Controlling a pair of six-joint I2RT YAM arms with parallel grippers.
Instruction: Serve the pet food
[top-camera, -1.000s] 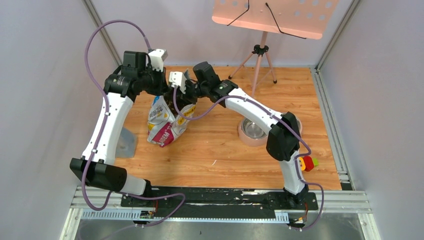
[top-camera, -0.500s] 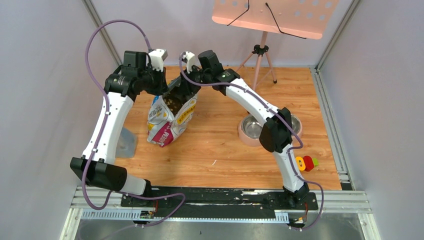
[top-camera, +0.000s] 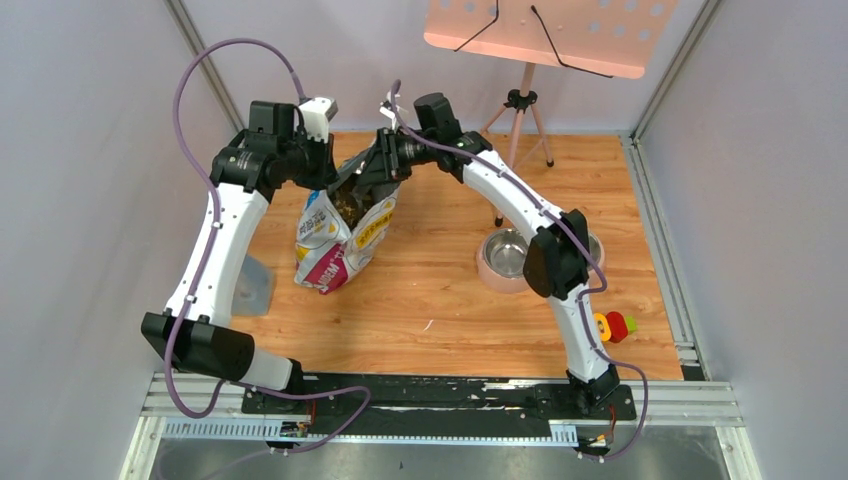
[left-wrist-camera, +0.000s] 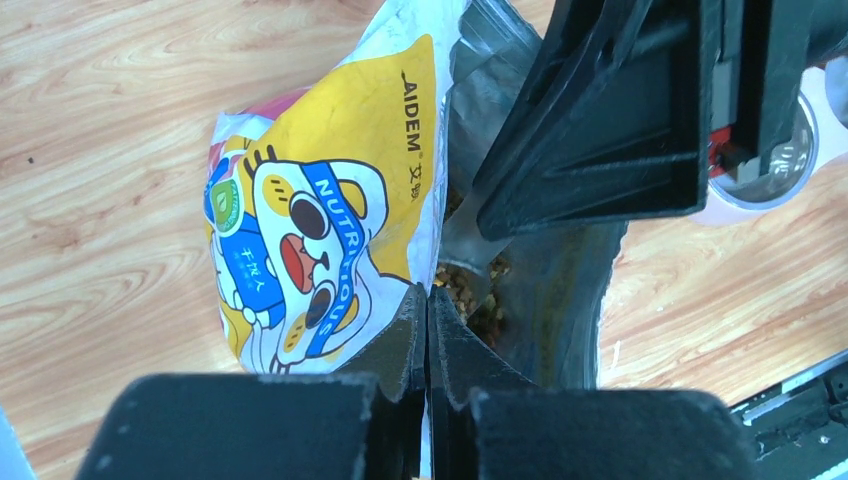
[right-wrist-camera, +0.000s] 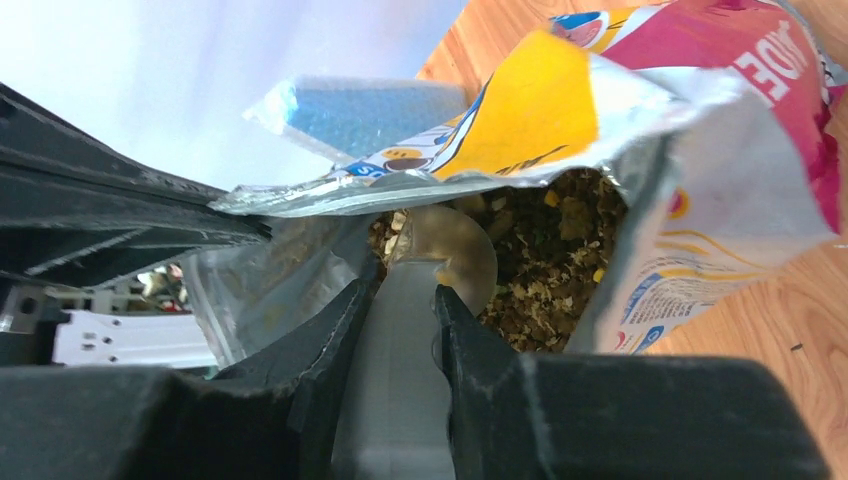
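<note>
The printed bag (top-camera: 335, 235) stands open on the wooden floor, with the brown pet food (right-wrist-camera: 545, 260) showing inside it. My left gripper (left-wrist-camera: 428, 292) is shut on the bag's left rim and holds the mouth open. My right gripper (right-wrist-camera: 405, 275) is shut on the flat handle of the clear scoop (right-wrist-camera: 455, 250), whose bowl sits down among the pellets in the bag's mouth. In the top view the left gripper (top-camera: 320, 178) and the right gripper (top-camera: 372, 172) meet over the bag's top. The left wrist view shows pet food (left-wrist-camera: 465, 285) just past my shut fingertips.
A pink stand with two steel bowls (top-camera: 505, 255) sits right of the bag, partly behind the right arm. A clear container (top-camera: 255, 285) stands by the left wall. A small coloured toy (top-camera: 615, 325) lies at the near right. A tripod stand (top-camera: 520, 110) rises at the back.
My right wrist has tipped up and back, so the gripper now points nearly sideways into the bag's mouth with the scoop. The left arm and the bag have stayed put.
</note>
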